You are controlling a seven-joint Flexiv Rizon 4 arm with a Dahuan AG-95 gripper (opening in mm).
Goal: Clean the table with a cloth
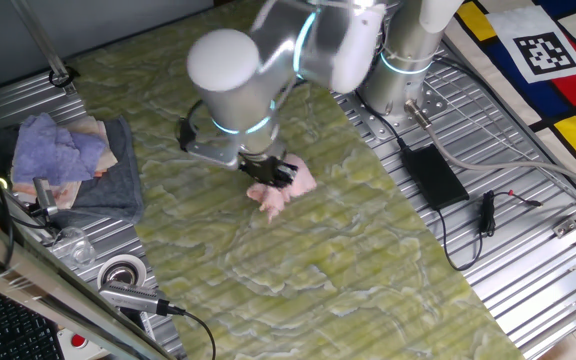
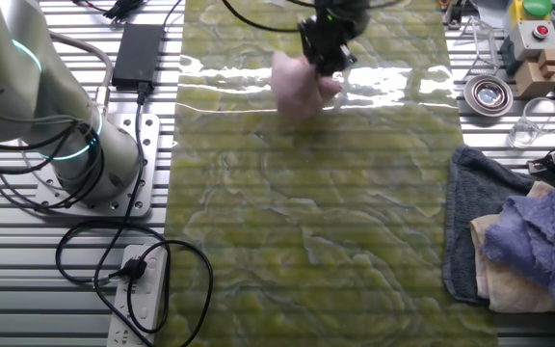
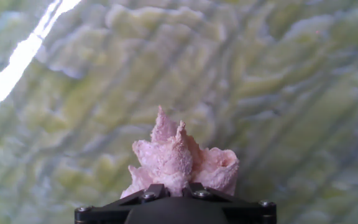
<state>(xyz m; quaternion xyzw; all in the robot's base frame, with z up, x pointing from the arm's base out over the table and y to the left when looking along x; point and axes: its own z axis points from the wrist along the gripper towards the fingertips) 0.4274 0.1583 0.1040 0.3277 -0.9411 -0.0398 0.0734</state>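
Hand view shows the cloth [image 3: 182,160] bunched into a crumpled peak right ahead of the fingers [image 3: 169,190], which are pinched together on its near edge; the folds rise away from the camera, so its long axis runs along the line of the fingers. From one fixed view the cloth [image 1: 283,187] hangs above the bench [image 1: 368,260] in the gripper [image 1: 266,168], stretched slantwise with one lobe toward the lower left and another toward the right. From the other fixed view the same cloth [image 2: 302,85] sits near the far end of the bench [image 2: 316,241], clear of the surface, pinched in the gripper [image 2: 328,53].

The bench is a long strip with a yellow-green marbled, wavy pattern; a bright band of glare crosses it at the cloth's position in the other fixed view. Ribbed grey metal panels [image 1: 528,250] flank it on both sides. On one side lie a black power brick [image 1: 430,172] with cables and the arm's base [image 2: 75,154]; a white power strip [image 2: 143,289] lies near that base. On the opposite side sits a pile with a lavender cloth [image 1: 56,148] on a dark grey towel [image 1: 113,185], and nearby a roll of tape [image 1: 120,272].

The cloth is pale pink, soft and nubbly, small against the bench, and heavily wrinkled with pointed tufts standing up.
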